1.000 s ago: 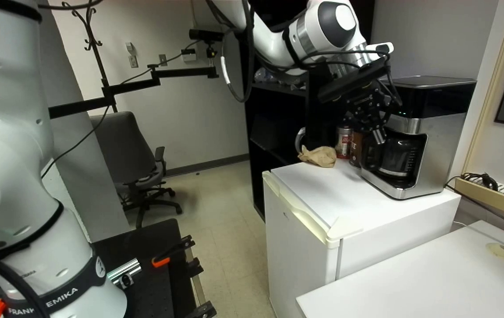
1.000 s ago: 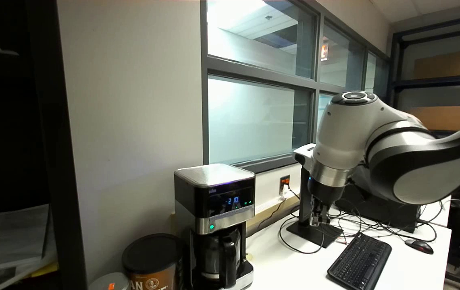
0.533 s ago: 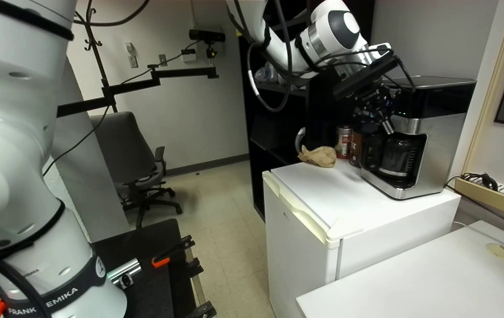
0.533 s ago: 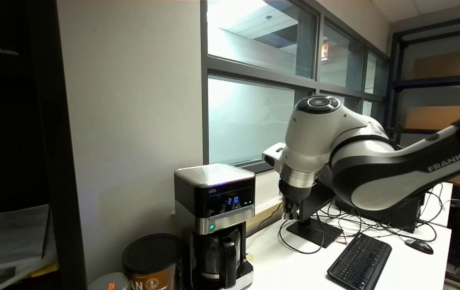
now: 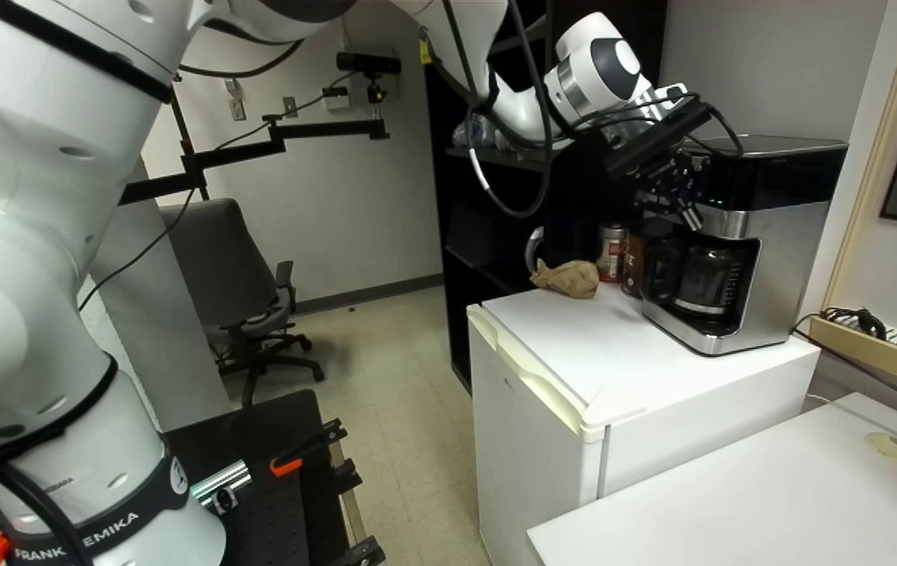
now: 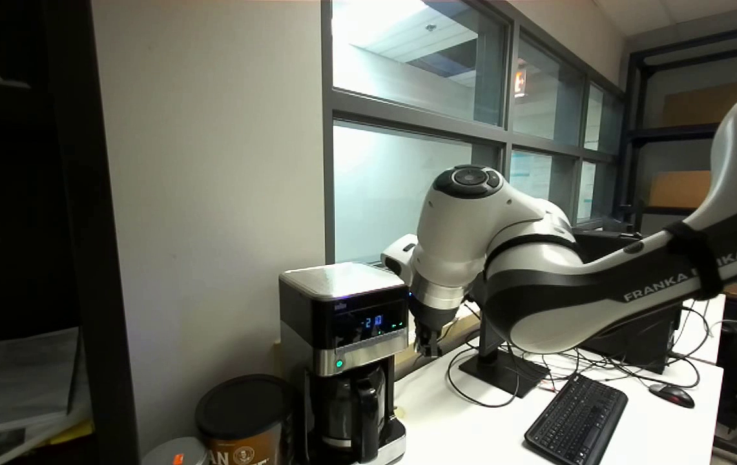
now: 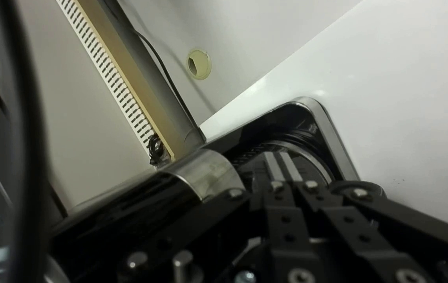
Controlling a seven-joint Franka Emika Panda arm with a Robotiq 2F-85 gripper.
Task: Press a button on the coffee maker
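The coffee maker [image 5: 788, 259] stands on the white cabinet, silver-sided with a black upper part. It also shows in an exterior view [image 6: 307, 316], with a lit display [image 6: 373, 321] and a green-lit button [image 6: 339, 363] on its silver band. Its dark carafe [image 5: 706, 279] sits in the base. My gripper [image 5: 692, 219] is shut and empty, fingers close together, in front of the machine near the silver band. In an exterior view the gripper [image 6: 428, 352] is just right of the machine. In the wrist view the gripper [image 7: 282, 167] is over the carafe, beside the silver band [image 7: 210, 173]. Contact cannot be told.
The white cabinet [image 5: 542, 464] bears a crumpled brown bag [image 5: 570, 279], a can [image 5: 612, 253] and a brown tub [image 6: 245, 445] beside the machine. A white desk [image 5: 731, 511] adjoins it, with a keyboard [image 6: 578, 420], cables and a monitor stand [image 6: 504, 374]. A dark shelf [image 5: 487, 228] stands behind.
My gripper has moved toward the coffee maker, leftward in an exterior view. Over the last half second it moved level near the silver band. The gripper stays shut. The coffee maker has not moved.
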